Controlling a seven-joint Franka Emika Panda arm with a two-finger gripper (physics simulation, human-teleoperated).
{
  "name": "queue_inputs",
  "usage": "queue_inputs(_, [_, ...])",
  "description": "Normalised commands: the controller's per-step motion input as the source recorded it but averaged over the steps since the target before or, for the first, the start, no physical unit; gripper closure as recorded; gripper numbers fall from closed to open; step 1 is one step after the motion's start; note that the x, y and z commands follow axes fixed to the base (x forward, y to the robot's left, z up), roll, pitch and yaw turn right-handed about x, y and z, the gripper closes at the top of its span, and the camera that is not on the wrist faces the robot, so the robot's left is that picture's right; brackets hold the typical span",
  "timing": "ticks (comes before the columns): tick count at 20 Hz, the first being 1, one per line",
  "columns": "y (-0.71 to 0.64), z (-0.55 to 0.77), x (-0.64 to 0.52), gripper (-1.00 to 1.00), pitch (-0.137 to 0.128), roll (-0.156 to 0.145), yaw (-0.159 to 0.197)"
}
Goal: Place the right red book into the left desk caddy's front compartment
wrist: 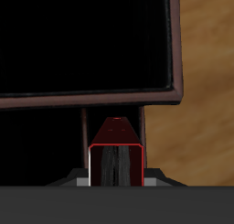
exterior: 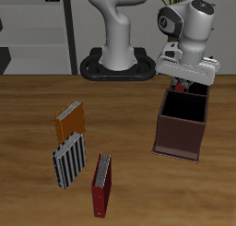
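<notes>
right red book [wrist: 115, 153] in tool [exterior: 183, 83] above left desk caddy [exterior: 181, 136]

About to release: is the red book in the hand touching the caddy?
Cannot tell. In the wrist view the right red book overlaps the left desk caddy's divider; the exterior view shows neither gap nor contact below the hand.

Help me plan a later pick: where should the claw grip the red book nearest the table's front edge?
Grip the red book by its upper edge, from above, across its thinness: it seems to stand on edge. The claw now holds the right red book.
</notes>
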Motion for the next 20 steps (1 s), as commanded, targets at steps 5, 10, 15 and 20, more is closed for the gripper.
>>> queue_inputs(5, [0.00,-0.20,0.07,1.00,0.029,0.000,0.034])
queue_inputs(10, [0.16,-0.06,-0.11,-1.00,-0.021,0.061,0.119])
queue_inputs(15, [-0.12,-0.05,0.06,-1.00,0.052,0.007,-0.002])
queue_inputs(20, [-0.14,0.03,0.01,-1.00,-0.003,-0.026,0.006])
